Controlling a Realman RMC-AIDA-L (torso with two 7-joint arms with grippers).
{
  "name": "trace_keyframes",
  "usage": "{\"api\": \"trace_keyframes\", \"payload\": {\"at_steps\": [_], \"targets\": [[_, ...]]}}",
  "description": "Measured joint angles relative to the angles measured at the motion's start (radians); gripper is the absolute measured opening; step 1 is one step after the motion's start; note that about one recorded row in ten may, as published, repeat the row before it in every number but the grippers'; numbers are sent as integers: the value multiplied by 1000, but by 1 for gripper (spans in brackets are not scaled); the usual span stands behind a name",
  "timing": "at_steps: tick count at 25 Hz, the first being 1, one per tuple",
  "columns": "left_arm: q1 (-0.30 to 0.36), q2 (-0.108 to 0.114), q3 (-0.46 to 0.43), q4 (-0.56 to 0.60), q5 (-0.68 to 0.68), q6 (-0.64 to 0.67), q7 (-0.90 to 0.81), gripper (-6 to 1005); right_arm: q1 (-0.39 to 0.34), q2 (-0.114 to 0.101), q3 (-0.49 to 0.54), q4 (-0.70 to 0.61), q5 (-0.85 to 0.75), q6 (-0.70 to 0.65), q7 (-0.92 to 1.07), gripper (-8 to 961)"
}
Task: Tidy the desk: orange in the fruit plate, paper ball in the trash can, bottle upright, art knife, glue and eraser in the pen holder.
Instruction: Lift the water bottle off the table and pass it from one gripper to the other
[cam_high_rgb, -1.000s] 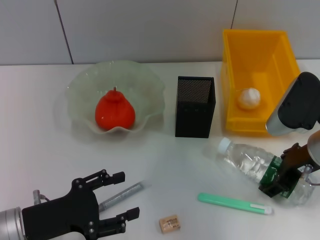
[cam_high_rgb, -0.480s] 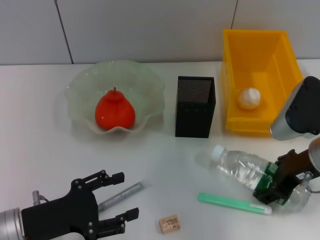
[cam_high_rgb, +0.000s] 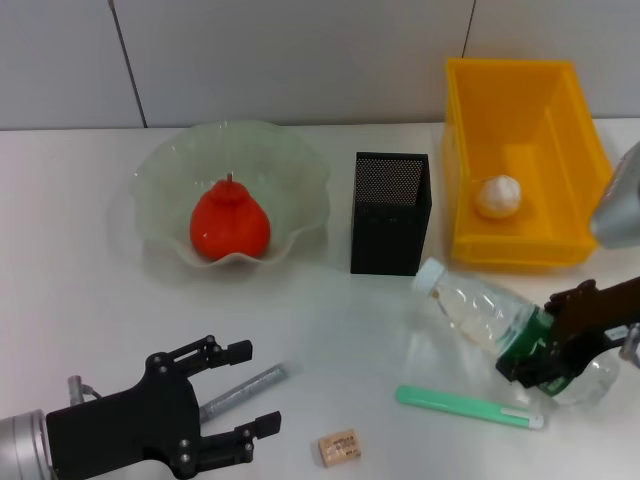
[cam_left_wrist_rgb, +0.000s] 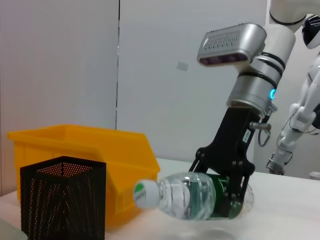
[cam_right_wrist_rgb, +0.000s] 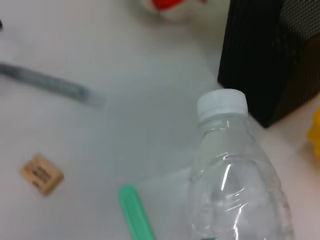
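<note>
Tilting up-left, the bottle (cam_high_rgb: 490, 318) points its white cap (cam_high_rgb: 430, 277) toward the pen holder (cam_high_rgb: 390, 213), base at lower right. Bare tabletop (cam_high_rgb: 330, 330) lies around it. The right tool (cam_high_rgb: 541, 352) clamps its green-labelled base; the left tool (cam_high_rgb: 232, 398) hangs open, lower left.

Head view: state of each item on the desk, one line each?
bottle: capped, clamped by right end effector, lifted, lying tilted
orange: in fruit plate
paper ball: in trash can
pen holder: upright
art knife: flat on desk
glue: flat on desk
eraser: on desk
left end effector: open, beside the glue
</note>
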Motion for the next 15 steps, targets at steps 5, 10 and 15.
{"api": "trace_keyframes", "payload": {"at_steps": [5, 10, 15], "targets": [[4, 0, 0, 0, -28, 15, 0, 785, -46, 1, 92, 2, 156, -10, -125, 762], [13, 0, 0, -12, -113, 46, 0, 785, -116, 3, 192, -67, 417, -13, -368, 758], [4, -3, 0, -91, -252, 133, -3, 785, -145, 0, 256, -202, 622, -40, -563, 758]]}}
